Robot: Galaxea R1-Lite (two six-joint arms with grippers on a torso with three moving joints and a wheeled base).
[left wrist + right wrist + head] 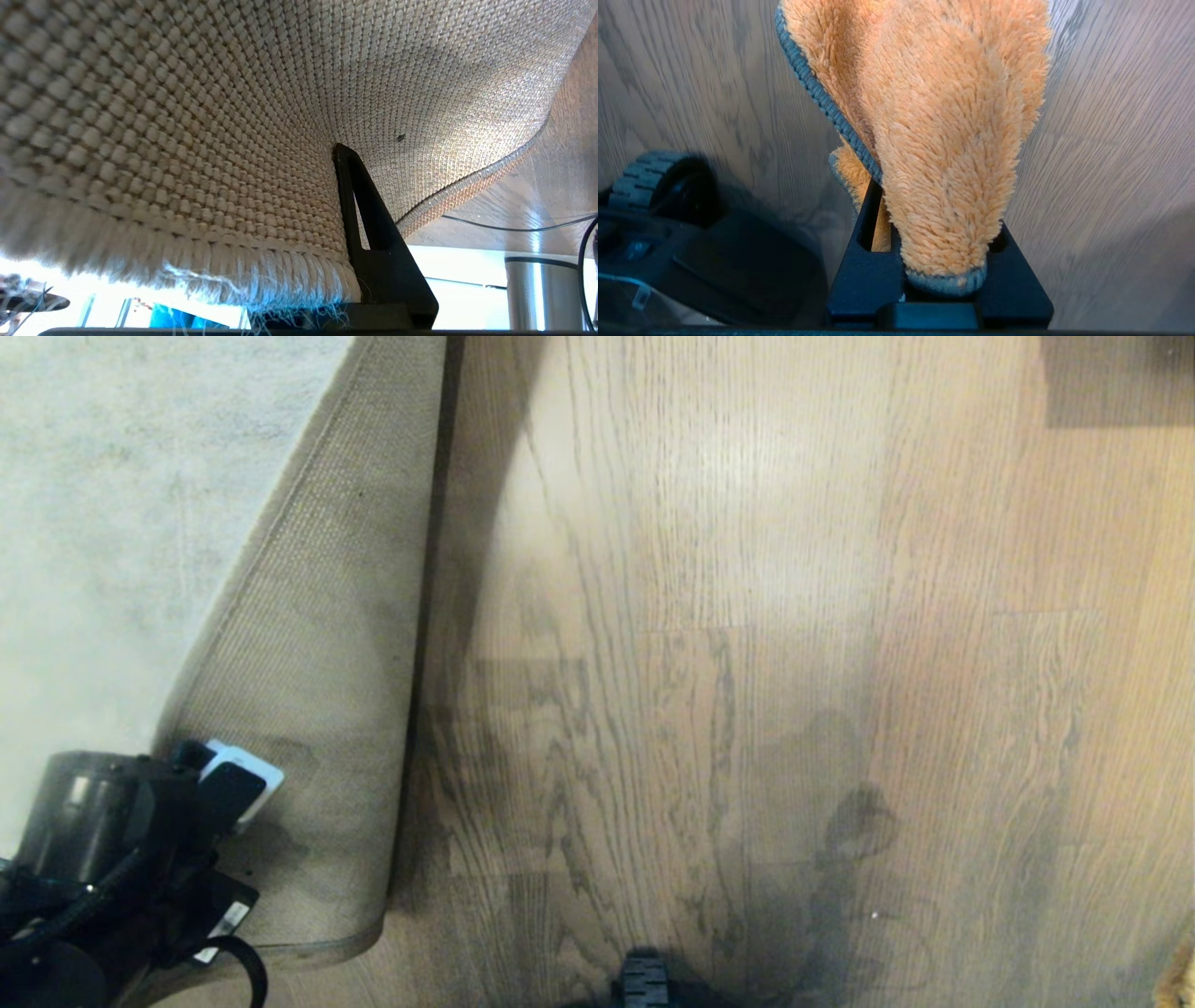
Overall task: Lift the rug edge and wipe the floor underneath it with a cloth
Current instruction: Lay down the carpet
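Observation:
The pale grey rug [112,523] lies at the left. Its rug edge [327,616] is folded back, so the tan woven backing faces up. My left gripper [233,784] is at the lower left, shut on that edge near the corner. In the left wrist view the backing [187,140] fills the picture, with one black finger [373,224] pressed against it and the other hidden. The brown wood-grain floor [747,616] lies bare beside the fold. My right gripper [938,205] is outside the head view. It is shut on the fluffy orange cloth [943,116] with grey trim, above the floor [1111,140].
A black wheel of my base [649,182] stands on the floor beside the right gripper and shows at the bottom of the head view [644,980]. A dark rectangle [1116,378] sits at the far right corner. A thin cable [514,228] runs over the floor.

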